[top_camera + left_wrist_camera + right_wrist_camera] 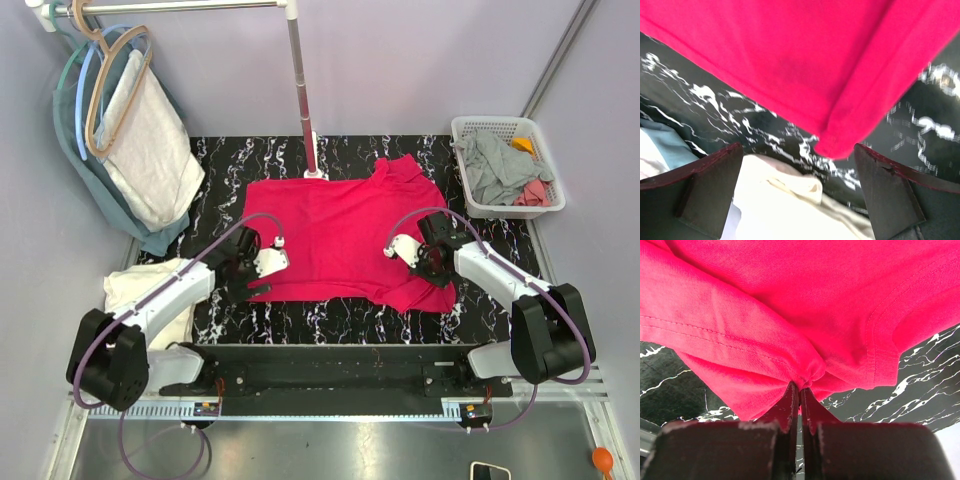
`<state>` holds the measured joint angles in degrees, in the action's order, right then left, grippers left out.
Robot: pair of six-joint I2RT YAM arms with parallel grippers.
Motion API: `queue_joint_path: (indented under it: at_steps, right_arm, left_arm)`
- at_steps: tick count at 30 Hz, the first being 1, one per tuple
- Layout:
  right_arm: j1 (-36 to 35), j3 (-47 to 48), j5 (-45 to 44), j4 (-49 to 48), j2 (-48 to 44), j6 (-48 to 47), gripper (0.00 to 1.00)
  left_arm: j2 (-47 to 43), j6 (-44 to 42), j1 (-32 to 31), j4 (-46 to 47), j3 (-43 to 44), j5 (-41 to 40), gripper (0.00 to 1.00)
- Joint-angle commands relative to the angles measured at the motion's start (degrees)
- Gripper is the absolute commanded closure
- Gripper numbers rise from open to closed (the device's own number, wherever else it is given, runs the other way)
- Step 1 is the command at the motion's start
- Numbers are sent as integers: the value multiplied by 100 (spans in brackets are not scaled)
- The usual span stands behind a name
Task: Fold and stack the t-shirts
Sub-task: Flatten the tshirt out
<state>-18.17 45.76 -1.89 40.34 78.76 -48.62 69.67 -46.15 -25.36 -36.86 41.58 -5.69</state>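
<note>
Red t-shirt (345, 235): spread mostly flat at mid-bench, collar end toward 3 o'clock, near edge rumpled at its 4 o'clock corner.
Bench (330, 320): black with white marble veining, bare strip showing along 6 o'clock.
Right claw (800, 387): clenched, jaws pressed together on a bunched fold of the red t-shirt at its 4 o'clock corner; stitched hem running just above the pinch in the wrist view.
Left claw (797, 147): released, jaws spread wide, poised at the shirt's 7 o'clock corner; rounded red corner showing between the two fingers, contact with it impossible to judge.
Cream t-shirt (135, 290): crumpled at 8 o'clock on the bench edge, beside the left arm; also visible below the spread fingers in the left wrist view.
Basket (470, 125): white plastic, at 2 o'clock, off the bench's far right corner.
Grey t-shirt (497, 165): heaped inside the basket.
Pink t-shirt (537, 192): tucked into the basket's near corner, partly under the grey one.
Rack pole (300, 90): upright at 12 o'clock, foot just beyond the red shirt's far edge.
Hangers (110, 75): at 10 o'clock, carrying a speckled cloth (150, 150) over a teal garment (115, 200).
</note>
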Motion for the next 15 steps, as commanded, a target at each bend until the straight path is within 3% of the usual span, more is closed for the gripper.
queue_joint_path:
  at_steps: [1, 15]
  right_arm:
    - [33, 258, 13, 62, 34, 72, 100]
    - [33, 258, -48, 150, -28, 107, 100]
  left_arm:
    - [20, -535, 399, -620, 341, 682, 1]
    - [978, -878, 884, -823, 684, 1211, 3]
